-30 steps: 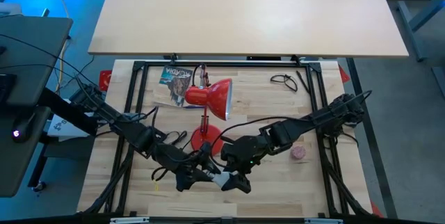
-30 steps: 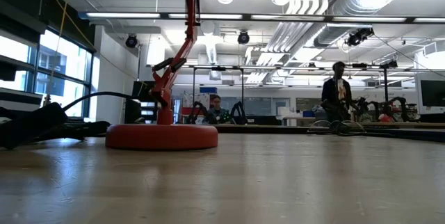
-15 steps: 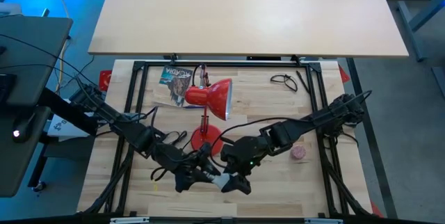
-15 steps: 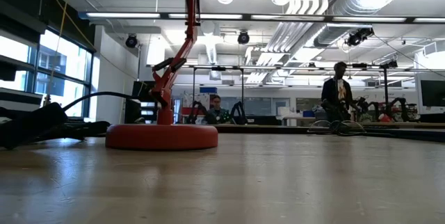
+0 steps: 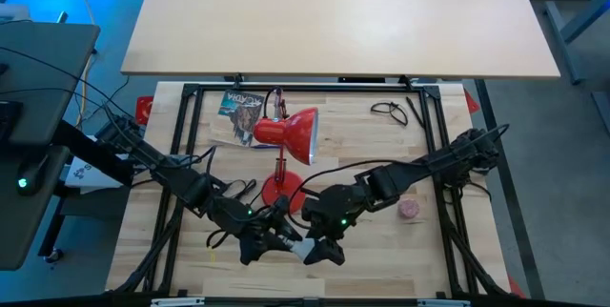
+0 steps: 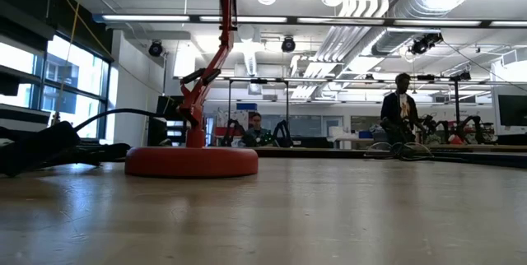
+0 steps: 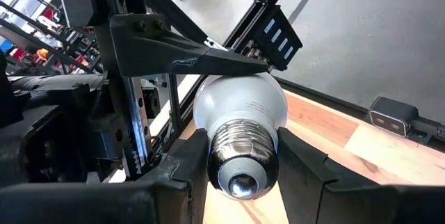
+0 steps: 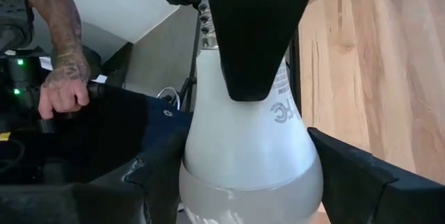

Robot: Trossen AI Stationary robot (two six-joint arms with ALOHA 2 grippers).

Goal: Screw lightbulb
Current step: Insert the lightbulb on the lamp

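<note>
The white lightbulb (image 5: 303,245) is between my two grippers near the table's near edge, in the middle. My left gripper (image 5: 286,241) comes from the left and is shut on its screw-base end. My right gripper (image 5: 320,248) comes from the right and is around its wide white end. The red lamp stands on its round base (image 5: 280,194) just beyond them, with its shade (image 5: 298,133) facing right. The low view shows the lamp's base (image 6: 191,160) and stem, and neither gripper. My left gripper has the bulb's silver screw base (image 7: 243,156) pinched between its two fingers (image 7: 191,165), one on each side. The base end points back at the wrist, and the white globe (image 7: 240,102) points away, toward the right arm. My right gripper has the bulb's wide white body (image 8: 247,137) between its two fingers (image 8: 156,175), one on each side, near the grey band (image 8: 250,190). The fingers lie along the bulb. The narrow base end points away, where a left-gripper finger (image 8: 250,36) covers it.
A pink ball (image 5: 409,209) lies on the near side of the right arm. A magazine (image 5: 240,107) and a pair of glasses (image 5: 389,110) lie at the far side. Black cables trail by the lamp's base. A person's hand (image 8: 62,92) shows beyond the table.
</note>
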